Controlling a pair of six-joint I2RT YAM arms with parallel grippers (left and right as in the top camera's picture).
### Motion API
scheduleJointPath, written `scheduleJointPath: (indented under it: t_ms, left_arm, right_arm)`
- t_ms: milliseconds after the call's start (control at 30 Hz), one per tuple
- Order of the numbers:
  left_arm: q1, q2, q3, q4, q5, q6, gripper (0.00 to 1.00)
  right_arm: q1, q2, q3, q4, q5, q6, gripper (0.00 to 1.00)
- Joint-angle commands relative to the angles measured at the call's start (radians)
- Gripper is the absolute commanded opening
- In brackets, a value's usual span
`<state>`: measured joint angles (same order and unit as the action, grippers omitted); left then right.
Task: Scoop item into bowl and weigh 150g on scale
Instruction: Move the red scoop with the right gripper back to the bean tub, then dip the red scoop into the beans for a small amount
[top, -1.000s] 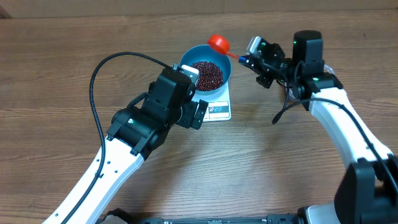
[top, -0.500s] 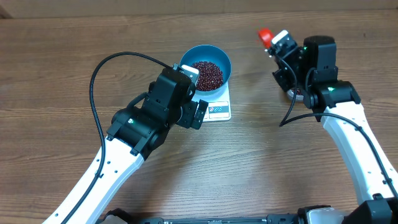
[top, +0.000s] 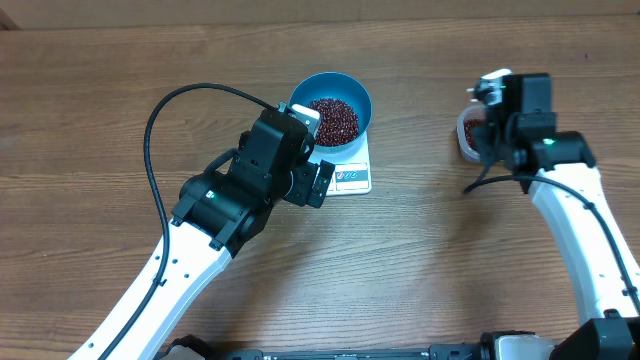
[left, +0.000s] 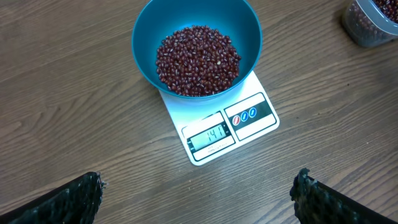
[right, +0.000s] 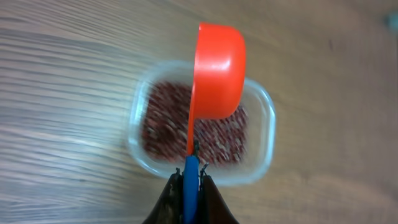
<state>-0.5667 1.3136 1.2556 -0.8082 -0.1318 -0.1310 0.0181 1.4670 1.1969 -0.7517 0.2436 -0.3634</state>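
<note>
1. The beans (left: 198, 59) lay as a loose dark red heap inside the blue bowl (left: 144, 37), at the upper centre of the left wrist view
2. The bowl stood on the white scale (left: 252, 118) and covered the upper part of its platform; the edge with the display (left: 211, 135) and the buttons was exposed toward the lower frame
3. The display showed digits that read as 147
4. The scale rested on the wooden table (top: 450, 260), at the upper centre of the overhead view
5. The left gripper (left: 199, 202) hung above the table near the display edge of the scale; its fingers were spread wide, one at each lower corner of the left wrist view, with nothing between them
6. A clear tub (right: 138, 149) stood at the upper right of the overhead view, well apart from the scale, and contained more of the same beans
7. The right gripper (right: 191, 190) was positioned over the tub, its fingers clamped on the blue handle of an orange scoop (right: 217, 68)
8. The cup of the scoop overlapped the upper rim of the tub in the right wrist view; contact between the cup and the tub contents could not be determined
</note>
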Motion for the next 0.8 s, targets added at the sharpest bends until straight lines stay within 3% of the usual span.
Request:
scheduleJointPath:
  t_ms: [0,367,767]
  left_arm:
    - [0.003,-0.010,0.016,0.000,-0.008,0.004,0.99]
    - [0.003,-0.010,0.016,0.000,-0.008,0.004,1.00]
    - [0.003,-0.010,0.016,0.000,-0.008,0.004,1.00]
  right_arm:
    - [-0.071,-0.025,0.016,-0.020,-0.002,0.083,0.04]
    - [-0.185,0.017,0.001,-0.066,-0.224,0.075,0.04]
    - [-0.185,0.173,0.000,-0.061,-0.227,0.075,0.04]
